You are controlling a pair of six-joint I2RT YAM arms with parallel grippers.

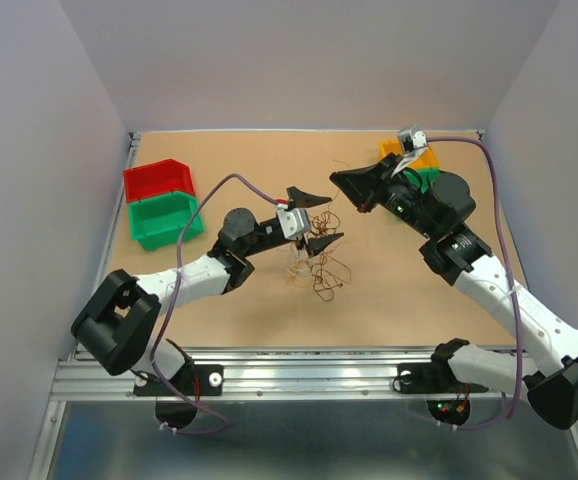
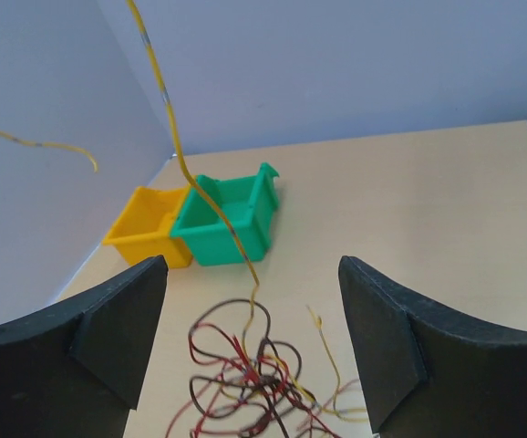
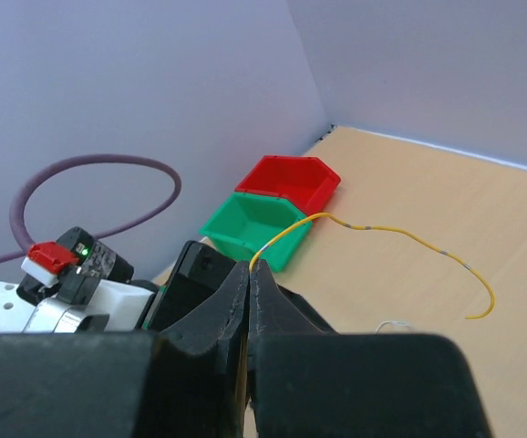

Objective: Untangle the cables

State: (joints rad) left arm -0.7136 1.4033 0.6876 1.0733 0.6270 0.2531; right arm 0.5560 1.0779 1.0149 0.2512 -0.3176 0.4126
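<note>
The cables (image 1: 321,266) are a small tangle of thin red, brown and yellow wires at mid-table. In the left wrist view the tangle (image 2: 254,374) lies on the table just ahead of and below the fingers. My left gripper (image 1: 315,218) is open and empty over the tangle, and in its own view (image 2: 250,266) the jaws stand wide apart. One yellow wire (image 2: 218,214) rises out of the tangle and upward. My right gripper (image 1: 341,178) is shut on that yellow wire (image 3: 382,229) at its fingertips (image 3: 250,266), raised above the table, with the free end curving away.
A red bin (image 1: 158,179) and a green bin (image 1: 165,219) stand at the left edge. A yellow bin (image 1: 416,155) and a green bin (image 1: 427,179) stand at the back right, partly behind the right arm. A whitish wire (image 3: 391,325) lies below the right gripper.
</note>
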